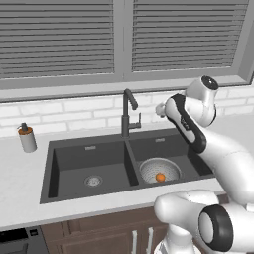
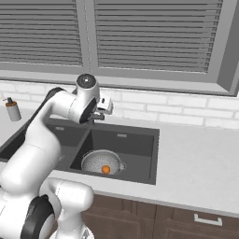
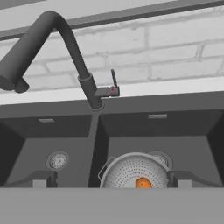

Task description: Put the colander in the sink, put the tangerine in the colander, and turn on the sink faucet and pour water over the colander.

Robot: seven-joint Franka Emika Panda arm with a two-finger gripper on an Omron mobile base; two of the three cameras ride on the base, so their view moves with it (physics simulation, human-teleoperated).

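Colander [image 1: 159, 170] sits on the floor of the sink's [image 1: 74, 144] right basin, tangerine [image 1: 160, 177] resting inside it near the front rim; both placements look done. Faucet [image 1: 128, 113] stands behind the divider between basins, spout pointing forward over it, so no stream would reach the colander as it stands. No water seen. Hand [image 2: 97, 116] hovers above the sink near the faucet, fingers spread wide and empty, likely lined up for lever or spout.
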